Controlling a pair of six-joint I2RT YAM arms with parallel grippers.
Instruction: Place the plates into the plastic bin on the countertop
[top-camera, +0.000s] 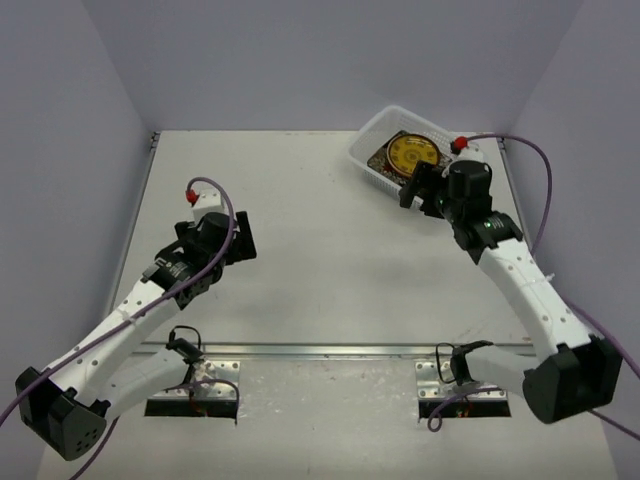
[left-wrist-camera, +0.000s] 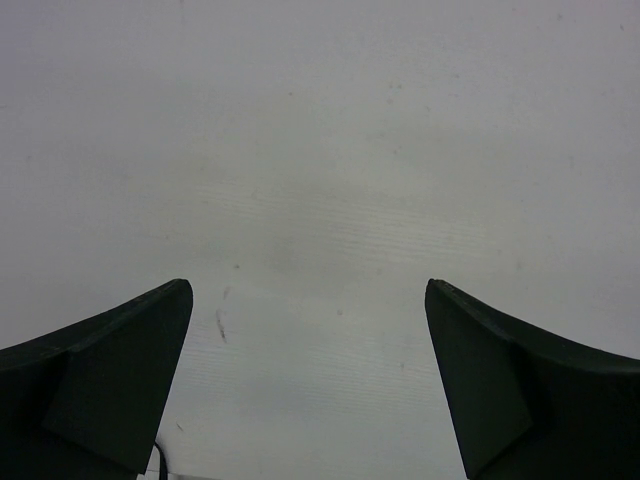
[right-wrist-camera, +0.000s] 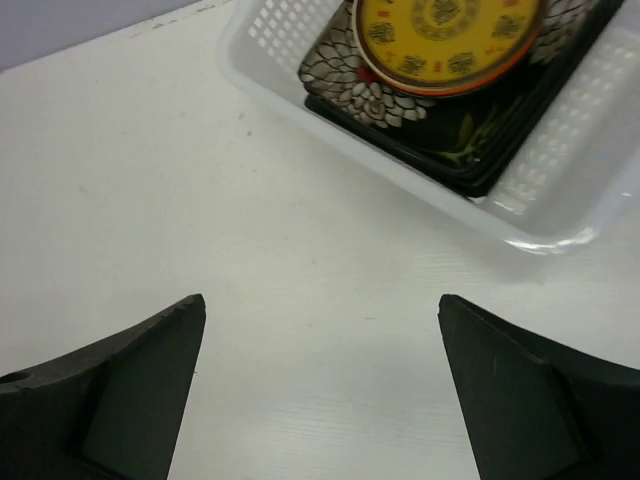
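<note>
The plastic bin (top-camera: 372, 140) stands at the far right corner of the countertop (top-camera: 330, 260). Stacked plates lie inside it: a round yellow patterned plate (top-camera: 413, 153) on top of black floral square plates (right-wrist-camera: 400, 112). In the right wrist view the bin (right-wrist-camera: 300, 100) and the yellow plate (right-wrist-camera: 445, 35) sit just beyond my fingers. My right gripper (top-camera: 422, 188) (right-wrist-camera: 320, 305) hangs open at the bin's near side, with nothing between its fingers. Over bare countertop at the left, my left gripper (top-camera: 240, 238) (left-wrist-camera: 308, 290) is open and empty.
Grey walls enclose the countertop on three sides. A metal rail (top-camera: 330, 350) runs along the front edge by the arm bases. Purple cables trail from both arms.
</note>
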